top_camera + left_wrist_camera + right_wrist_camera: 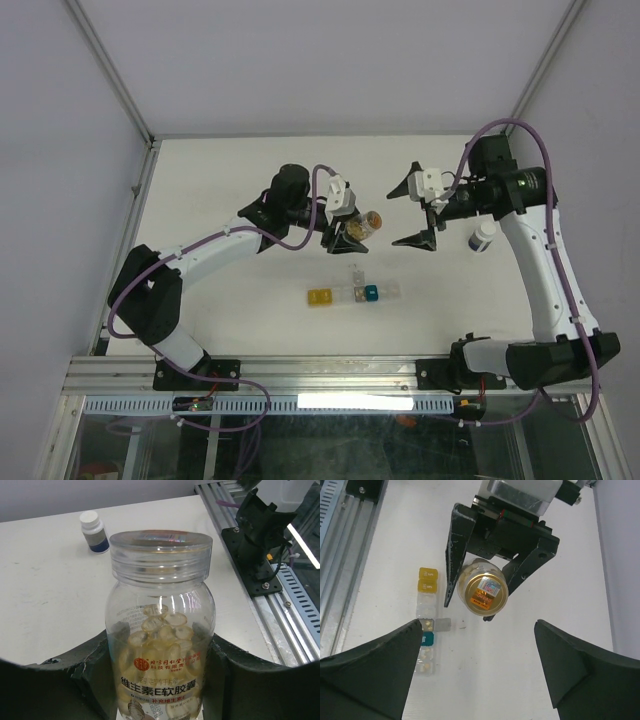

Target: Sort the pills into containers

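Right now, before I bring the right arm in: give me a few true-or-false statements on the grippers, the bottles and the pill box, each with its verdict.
1. The left gripper is shut on the capsule bottle. True.
2. The right gripper holds the small white bottle. False: it is open and empty, and that bottle stands on the table.
3. The pill box lies nearer the arm bases than the held bottle. True.
4. The capsule bottle is empty. False: yellowish capsules show inside.

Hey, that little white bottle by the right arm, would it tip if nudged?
Probably: the white bottle stands upright on a narrow base, so a high nudge could topple it. It's round, so it would likely roll afterwards. Small plastic, so probably light.
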### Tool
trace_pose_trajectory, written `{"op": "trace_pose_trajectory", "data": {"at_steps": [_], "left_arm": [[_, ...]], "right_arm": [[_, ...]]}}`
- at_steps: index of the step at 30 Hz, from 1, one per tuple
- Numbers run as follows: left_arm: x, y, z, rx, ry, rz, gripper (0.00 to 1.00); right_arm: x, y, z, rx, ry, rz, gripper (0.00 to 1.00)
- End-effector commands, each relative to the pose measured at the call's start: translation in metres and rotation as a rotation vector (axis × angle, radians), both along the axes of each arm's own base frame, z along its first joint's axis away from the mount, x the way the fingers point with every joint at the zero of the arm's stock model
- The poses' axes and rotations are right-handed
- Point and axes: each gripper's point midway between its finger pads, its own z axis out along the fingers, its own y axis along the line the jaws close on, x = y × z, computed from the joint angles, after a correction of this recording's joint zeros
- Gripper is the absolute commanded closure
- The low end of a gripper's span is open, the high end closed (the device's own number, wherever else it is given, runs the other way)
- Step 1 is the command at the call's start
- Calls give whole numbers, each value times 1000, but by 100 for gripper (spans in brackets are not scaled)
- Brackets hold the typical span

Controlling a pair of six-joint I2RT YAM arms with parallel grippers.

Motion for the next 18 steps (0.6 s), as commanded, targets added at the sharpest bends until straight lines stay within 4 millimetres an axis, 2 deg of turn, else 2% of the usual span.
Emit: {"op": "trace_pose_trajectory", "data": {"at_steps": [1,7,18], "left_arm": [[-15,0,43,-77,-60,-90,100],[-13,-2,39,-63,-43,-98,100],[-14,0,38,-57,-46,-95,100]], "right_arm": [[3,15,1,0,-146,141,6],[4,29,-4,-42,-104,146,21],[2,39,-5,-56,-70,138,35]]}}
